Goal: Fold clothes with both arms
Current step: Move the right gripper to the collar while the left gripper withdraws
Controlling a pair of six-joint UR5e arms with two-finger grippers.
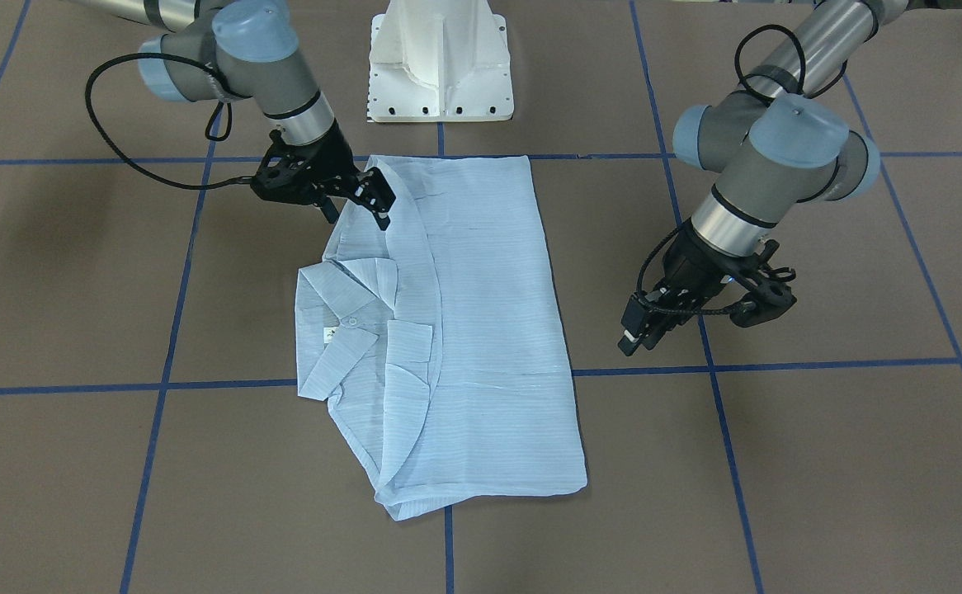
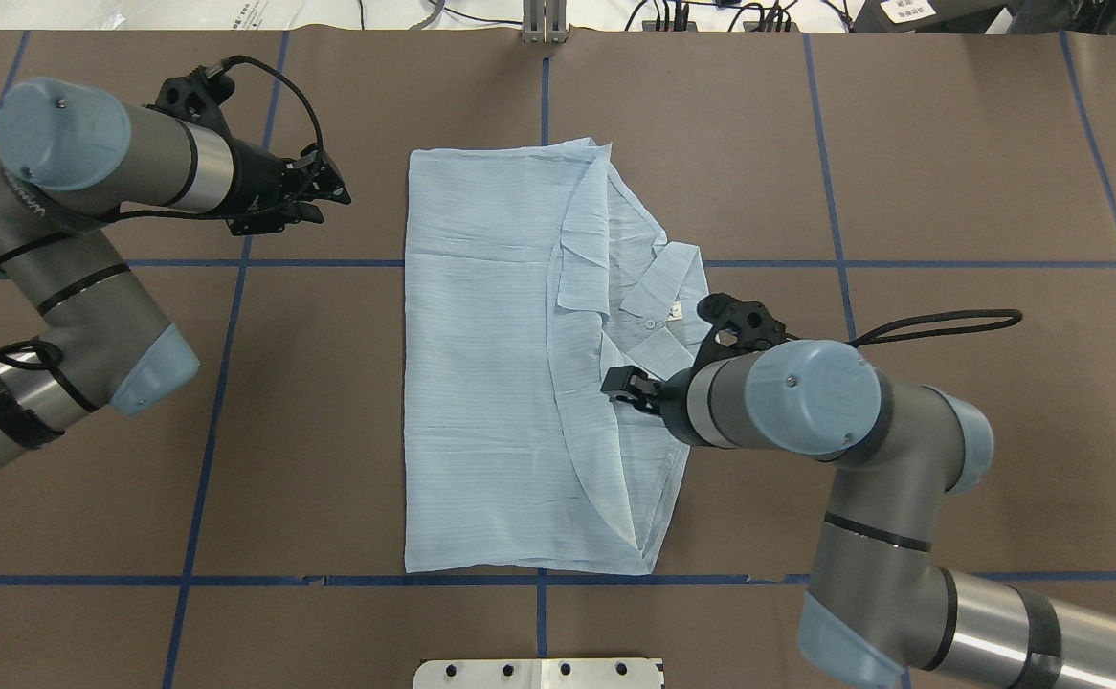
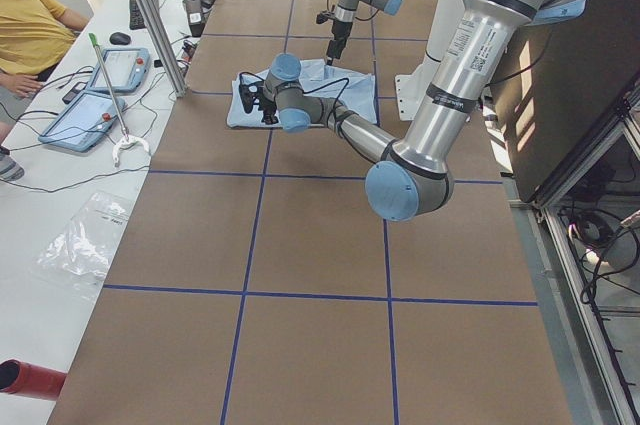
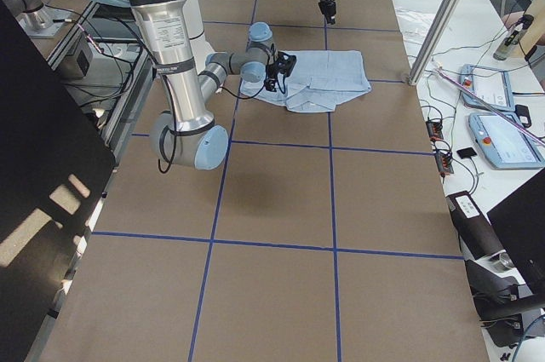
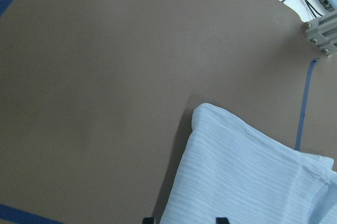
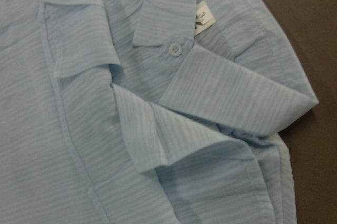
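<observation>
Dead centre on your surface [image 2: 280,431] the folded shirt [image 2: 481,383] lies flat; right claw [image 2: 627,386] hovers, spread apart, over its 3 o'clock collar [image 2: 658,287]; left claw [image 2: 333,191] gapes, clear, at 10 o'clock.

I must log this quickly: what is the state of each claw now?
Left claw: open, empty, beside the shirt.
Right claw: over the shirt; open, empty.

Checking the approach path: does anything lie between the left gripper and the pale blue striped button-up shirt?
Nothing visible does; only brown table surface separates the left gripper from the pale blue shirt.
</observation>
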